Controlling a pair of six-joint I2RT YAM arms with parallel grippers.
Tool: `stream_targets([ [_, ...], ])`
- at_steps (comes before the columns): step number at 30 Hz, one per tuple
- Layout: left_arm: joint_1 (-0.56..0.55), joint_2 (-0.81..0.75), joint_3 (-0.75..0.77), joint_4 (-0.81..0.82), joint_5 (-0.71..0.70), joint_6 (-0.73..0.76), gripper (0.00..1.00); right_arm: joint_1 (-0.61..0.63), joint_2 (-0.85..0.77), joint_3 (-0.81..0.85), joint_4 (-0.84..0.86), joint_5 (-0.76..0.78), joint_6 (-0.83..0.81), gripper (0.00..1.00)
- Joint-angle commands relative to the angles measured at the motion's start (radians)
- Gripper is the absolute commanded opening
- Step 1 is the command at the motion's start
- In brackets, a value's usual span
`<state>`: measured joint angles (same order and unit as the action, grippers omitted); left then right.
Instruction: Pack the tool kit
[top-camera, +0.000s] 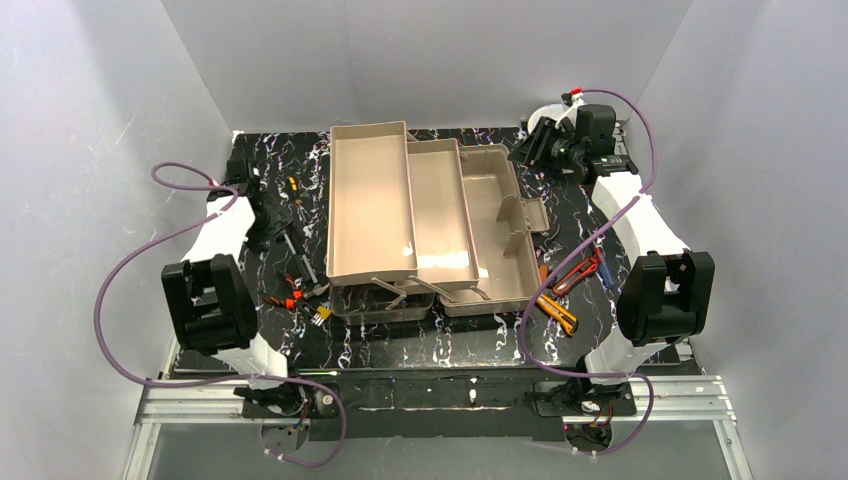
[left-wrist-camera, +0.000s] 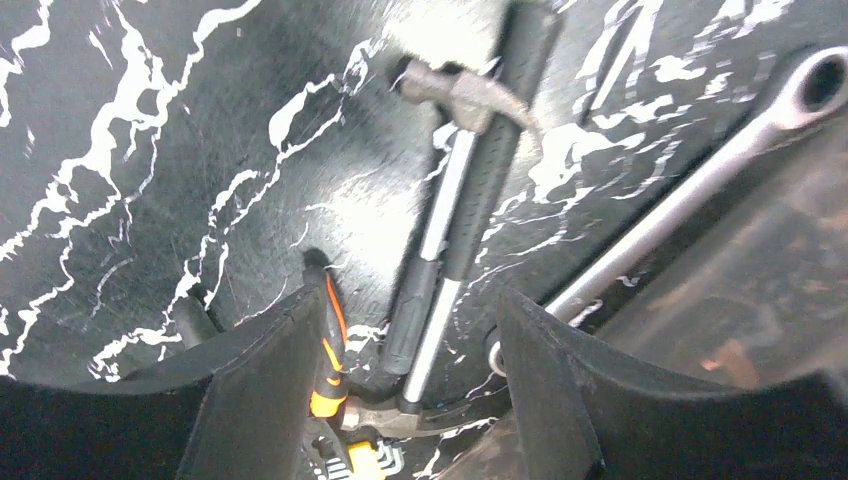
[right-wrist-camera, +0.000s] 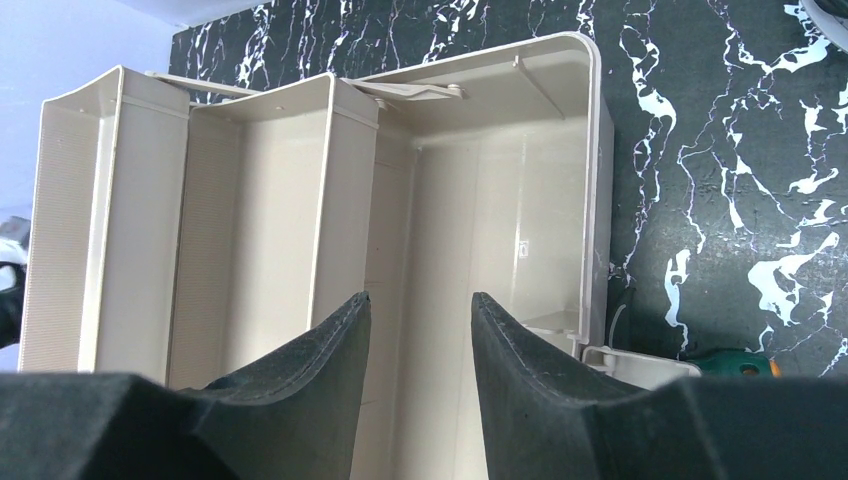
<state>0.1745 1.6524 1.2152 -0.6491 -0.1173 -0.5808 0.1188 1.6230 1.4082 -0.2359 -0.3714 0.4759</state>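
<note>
The left gripper (left-wrist-camera: 408, 292) is hovering low over the black, white-veined marble-pattern tabletop (left-wrist-camera: 150, 150). Its two black fingers (left-wrist-camera: 250, 400) are standing apart and gripping nothing. In the gap between them, touching neither finger as far as the wrist view shows, the small hammer (left-wrist-camera: 455, 92) with a grey metal head and silver shaft is lying. Its head is pointing away beyond the fingertips. A long black ribbed handle (left-wrist-camera: 490, 170) is lying along the shaft; I cannot tell whether it is part of the same tool. Below the finger at the left of that view, the orange-and-black-handled pliers (left-wrist-camera: 328, 350) are lying on the tabletop. Beyond the other finger a long silver ring-ended wrench (left-wrist-camera: 700, 180) is running off diagonally beside a blurred brownish panel (left-wrist-camera: 760, 300).

The right gripper (right-wrist-camera: 419, 297) is hanging well above the tabletop, its black fingers parted with nothing between them. Ahead of the tips the large tan plastic cantilever-tray toolbox (right-wrist-camera: 500, 200) is standing open. Its deep base is lying straight in front and its two trays are stepping away to the left of that view. Outside the box wall, off the right-hand finger, a small green-and-orange handle (right-wrist-camera: 738, 362) is showing. In the top view, the round silver-white spool (top-camera: 550, 112) is sitting just beside this gripper's wrist.
</note>
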Motion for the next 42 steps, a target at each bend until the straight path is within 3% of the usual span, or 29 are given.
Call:
stream_targets([
  [1, 0.0, -0.079, -0.019, 0.046, -0.037, 0.061, 0.62, -0.004, -0.004, 0.014, 0.026, -0.016, 0.004, 0.49],
  [10, 0.001, 0.156, 0.112, -0.111, 0.011, 0.052, 0.57, -0.005, -0.013, 0.012, 0.021, -0.014, 0.002, 0.5],
  [20, 0.002, 0.239, 0.132, -0.133, 0.005, 0.066, 0.44, -0.009, -0.013, 0.012, 0.025, -0.028, 0.004, 0.49],
  [23, 0.002, 0.252, 0.133, -0.136, 0.004, 0.068, 0.28, -0.013, -0.014, 0.011, 0.027, -0.033, 0.007, 0.5],
  [25, 0.006, 0.26, 0.132, -0.145, 0.002, 0.05, 0.13, -0.014, -0.017, 0.01, 0.03, -0.036, 0.01, 0.49],
  [26, 0.017, 0.263, 0.124, -0.148, 0.011, 0.03, 0.0, -0.015, -0.018, 0.01, 0.032, -0.04, 0.012, 0.49],
  [27, 0.032, 0.261, 0.11, -0.144, 0.041, 0.012, 0.0, -0.017, -0.017, 0.007, 0.036, -0.044, 0.013, 0.49],
  [29, 0.047, 0.24, 0.088, -0.116, 0.094, -0.001, 0.0, -0.02, -0.02, 0.006, 0.038, -0.05, 0.018, 0.49],
  [36, 0.029, -0.027, 0.022, -0.023, 0.067, 0.021, 0.0, -0.026, -0.02, 0.0, 0.047, -0.052, 0.021, 0.49],
  [37, 0.029, -0.128, 0.062, -0.039, 0.072, 0.039, 0.0, -0.03, -0.011, 0.003, 0.049, -0.06, 0.024, 0.5],
  [42, 0.029, -0.282, 0.157, -0.049, 0.17, 0.029, 0.0, -0.031, 0.003, 0.003, 0.059, -0.08, 0.031, 0.5],
])
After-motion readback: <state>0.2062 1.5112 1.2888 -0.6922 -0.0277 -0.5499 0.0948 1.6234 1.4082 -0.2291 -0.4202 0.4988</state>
